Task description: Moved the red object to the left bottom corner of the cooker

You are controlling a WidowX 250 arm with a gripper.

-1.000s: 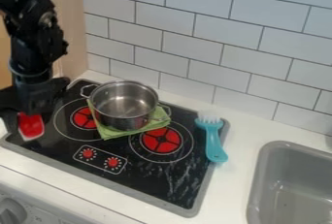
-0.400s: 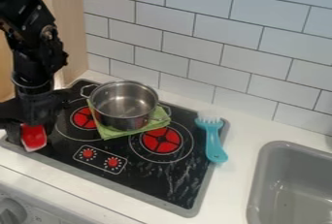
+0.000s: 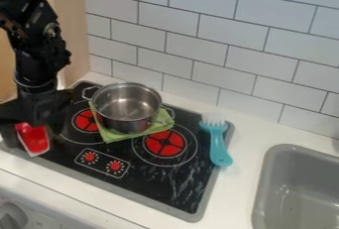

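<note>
One claw (image 3: 30, 124) is at one red object (image 3: 35, 140), near one pot (image 3: 127, 109).

Red object (image 3: 35, 142) at cooker's (image 3: 149, 178) left, by gripper (image 3: 30, 133) (pot (image 3: 129, 123) on cloth (image 3: 115, 136)).

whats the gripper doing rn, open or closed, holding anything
Gripper: can't tell whether open or closed; the red object is right at it, grip unclear.

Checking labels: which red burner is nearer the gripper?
The burner left of the pot in the picture; the other burner, at the pot's lower right, is farther.
</note>
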